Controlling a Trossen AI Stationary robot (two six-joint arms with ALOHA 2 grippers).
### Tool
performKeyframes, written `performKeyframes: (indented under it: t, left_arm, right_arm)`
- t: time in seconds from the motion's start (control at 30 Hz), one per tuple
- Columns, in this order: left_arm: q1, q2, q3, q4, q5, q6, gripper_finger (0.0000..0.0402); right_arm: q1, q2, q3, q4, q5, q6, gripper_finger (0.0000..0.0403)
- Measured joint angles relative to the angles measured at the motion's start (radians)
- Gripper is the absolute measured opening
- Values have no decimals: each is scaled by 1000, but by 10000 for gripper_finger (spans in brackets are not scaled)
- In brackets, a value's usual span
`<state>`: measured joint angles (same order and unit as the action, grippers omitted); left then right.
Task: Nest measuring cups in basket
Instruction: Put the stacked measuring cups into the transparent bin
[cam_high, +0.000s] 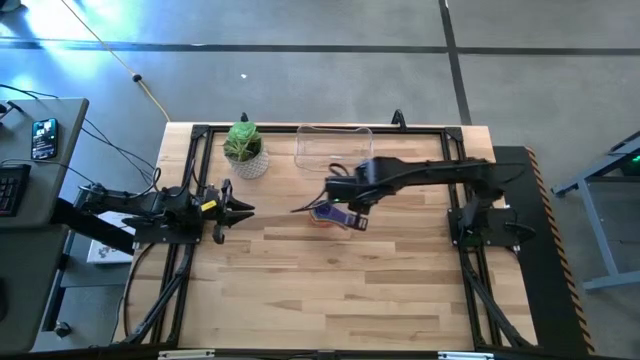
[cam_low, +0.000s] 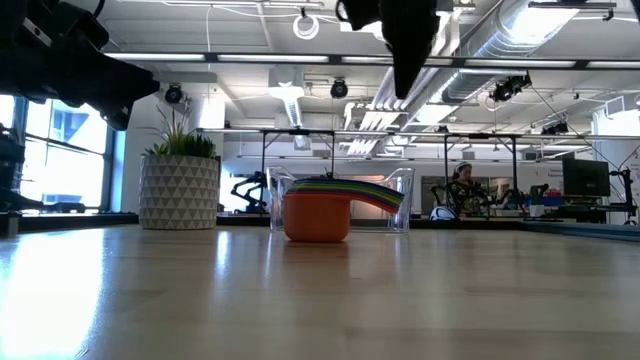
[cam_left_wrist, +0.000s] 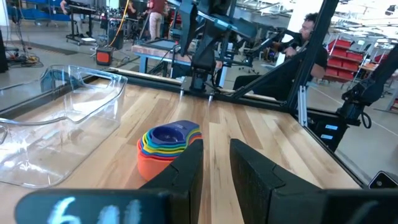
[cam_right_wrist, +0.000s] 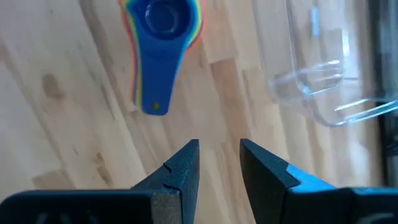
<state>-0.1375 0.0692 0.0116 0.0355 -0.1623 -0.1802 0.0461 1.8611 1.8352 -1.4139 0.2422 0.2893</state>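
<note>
The measuring cups (cam_high: 330, 214) are nested into one stack: orange at the bottom, blue on top, handles fanned together. The stack (cam_left_wrist: 169, 146) stands on the bare table by the orange cup's base (cam_low: 318, 225), just on the near side of the clear basket (cam_high: 333, 147). My right gripper (cam_right_wrist: 219, 149) hangs above the table beside the stack (cam_right_wrist: 160, 37), past the free end of the handles. It points down, open, with nothing between its fingers. My left gripper (cam_left_wrist: 216, 152) rests level at the table's left side, open, pointing toward the stack.
A white pot with a green plant (cam_high: 245, 152) stands at the far left, next to the basket (cam_left_wrist: 62, 118). The near half of the wooden table (cam_high: 340, 290) is bare boards. Beyond the far edge, people sit at desks (cam_low: 462, 185).
</note>
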Motion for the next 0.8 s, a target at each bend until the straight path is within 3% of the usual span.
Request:
performKeyframes:
  t: [0.2, 0.37, 0.8]
  left_arm:
    - [0, 0, 0, 0, 0, 0, 70]
    - [0, 0, 0, 0, 0, 0, 70]
    - [0, 0, 0, -1, 0, 0, 70]
  right_arm:
    - [-1, -225, -302, 256, -17, 61, 108]
    - [-8, -338, -468, 416, -61, 129, 108]
    - [-74, -300, -500, 537, -185, 77, 119]
